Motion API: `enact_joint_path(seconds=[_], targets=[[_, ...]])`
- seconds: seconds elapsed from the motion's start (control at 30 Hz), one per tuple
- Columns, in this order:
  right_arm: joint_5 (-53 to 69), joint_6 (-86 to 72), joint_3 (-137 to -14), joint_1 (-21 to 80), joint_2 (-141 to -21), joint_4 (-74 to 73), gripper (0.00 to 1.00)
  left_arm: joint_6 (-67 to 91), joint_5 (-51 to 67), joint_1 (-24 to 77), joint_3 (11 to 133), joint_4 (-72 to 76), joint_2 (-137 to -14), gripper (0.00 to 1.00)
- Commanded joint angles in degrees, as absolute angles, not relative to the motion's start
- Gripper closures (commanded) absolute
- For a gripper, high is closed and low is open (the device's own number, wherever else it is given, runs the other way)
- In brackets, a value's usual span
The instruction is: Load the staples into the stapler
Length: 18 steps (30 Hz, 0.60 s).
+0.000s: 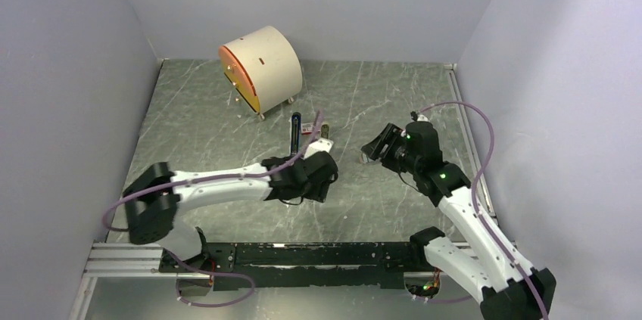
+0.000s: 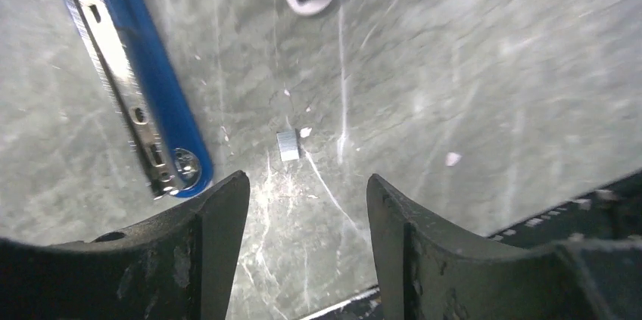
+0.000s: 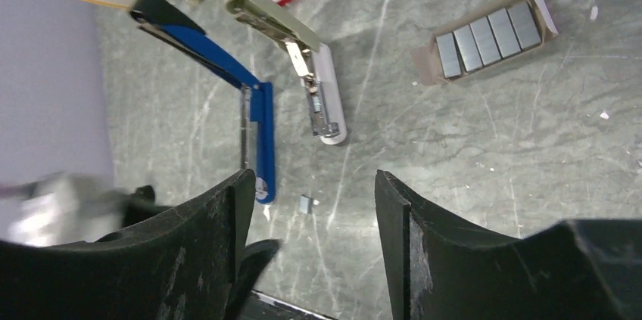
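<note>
The left end effector (image 2: 307, 187) is hovering with its jaws standing wide and gripping nothing. The staples (image 2: 288, 144) are lying on the surface (image 2: 492, 70) just beyond its tips, near the end of the opened blue stapler (image 2: 151, 85) but not touching it. The right end effector (image 3: 312, 184) is likewise gaping wide, carrying nothing.

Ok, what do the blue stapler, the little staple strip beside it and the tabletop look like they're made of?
Blue stapler: a glossy blue shell, painted metal or plastic, hard to tell. Its inner channel is bare silvery metal with punched slots.
Staple strip: pale grey metal, faintly shiny.
Tabletop: a grey-green marble-look surface with white veins, smooth with a soft sheen; stone or laminate, unclear.
</note>
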<state>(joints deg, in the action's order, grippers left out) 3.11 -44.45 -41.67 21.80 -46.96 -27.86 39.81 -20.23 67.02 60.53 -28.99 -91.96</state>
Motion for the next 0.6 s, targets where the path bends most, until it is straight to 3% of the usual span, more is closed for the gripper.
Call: enact_joint_path(seconds=[0.0, 0.3, 0.57], targets=[[4.77, -42.64, -40.26, 21.91, -53.39, -28.83, 0.37, 37.75, -27.53, 67.26, 61.87, -28.47, -81.41, 0.35], [-14.06, -57.06, -42.84, 47.18, -67.09, -29.34, 0.33, 34.1, -36.68, 67.26, 61.99, -28.12, -62.82, 0.16], [-20.86, -65.83, -53.82, 58.29, -85.43, -34.34, 0.39, 34.74, -46.29, 67.16, 61.84, -31.78, -54.2, 0.15]])
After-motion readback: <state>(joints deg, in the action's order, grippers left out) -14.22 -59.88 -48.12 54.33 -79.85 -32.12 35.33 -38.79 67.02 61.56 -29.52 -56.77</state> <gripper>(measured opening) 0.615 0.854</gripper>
